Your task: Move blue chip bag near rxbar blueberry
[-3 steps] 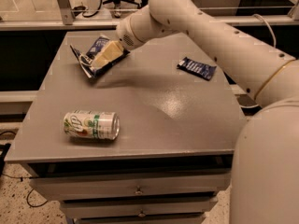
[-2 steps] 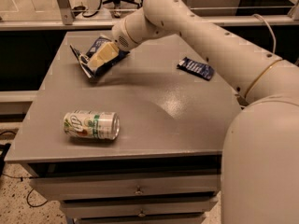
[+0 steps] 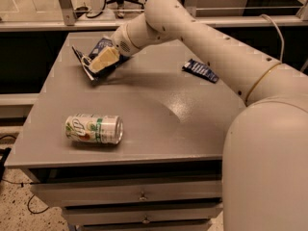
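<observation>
The blue chip bag (image 3: 99,46) is at the far left of the grey table (image 3: 163,114), tilted up on its edge, with a shadow under it. My gripper (image 3: 96,64) reaches in from the right, its cream fingers (image 3: 105,57) still wide open across the bag's front. The rxbar blueberry (image 3: 200,70), a small flat dark-blue wrapper, lies at the far right of the table, well apart from the bag. My arm stretches from the lower right, above the table and over the space between them.
A green and white soda can (image 3: 94,129) lies on its side near the table's front left. Drawers (image 3: 142,196) sit under the table top. A metal rail and chair legs stand behind the table. The table's left edge is close to the bag.
The bag and gripper stay almost where they were at the far left. The arm's elbow and the big lower segment have swung closer, filling more of the lower right.
</observation>
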Available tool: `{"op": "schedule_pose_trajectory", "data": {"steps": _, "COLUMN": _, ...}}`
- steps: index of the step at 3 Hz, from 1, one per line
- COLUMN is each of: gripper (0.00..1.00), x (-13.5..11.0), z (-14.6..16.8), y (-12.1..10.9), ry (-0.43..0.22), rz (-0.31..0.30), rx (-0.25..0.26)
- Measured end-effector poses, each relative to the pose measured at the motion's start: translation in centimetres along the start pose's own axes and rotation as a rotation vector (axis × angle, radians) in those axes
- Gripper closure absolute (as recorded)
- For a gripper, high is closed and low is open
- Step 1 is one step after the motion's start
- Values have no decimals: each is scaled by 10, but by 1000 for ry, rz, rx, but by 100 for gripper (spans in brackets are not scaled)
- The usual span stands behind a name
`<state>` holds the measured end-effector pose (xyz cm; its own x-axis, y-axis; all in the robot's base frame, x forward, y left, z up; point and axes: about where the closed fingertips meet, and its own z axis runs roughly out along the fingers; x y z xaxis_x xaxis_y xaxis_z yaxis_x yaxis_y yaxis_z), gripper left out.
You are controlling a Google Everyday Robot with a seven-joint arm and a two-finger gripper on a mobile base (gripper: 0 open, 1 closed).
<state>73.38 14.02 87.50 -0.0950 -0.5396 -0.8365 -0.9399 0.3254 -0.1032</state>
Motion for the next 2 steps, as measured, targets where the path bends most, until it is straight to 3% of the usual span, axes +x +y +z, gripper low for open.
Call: {"op": "schedule_pose_trajectory", "data": {"steps": 2, "gripper": 80, "x": 21, "z": -17, "y": 2, "ry": 22, "rz": 15, "rx": 34}}
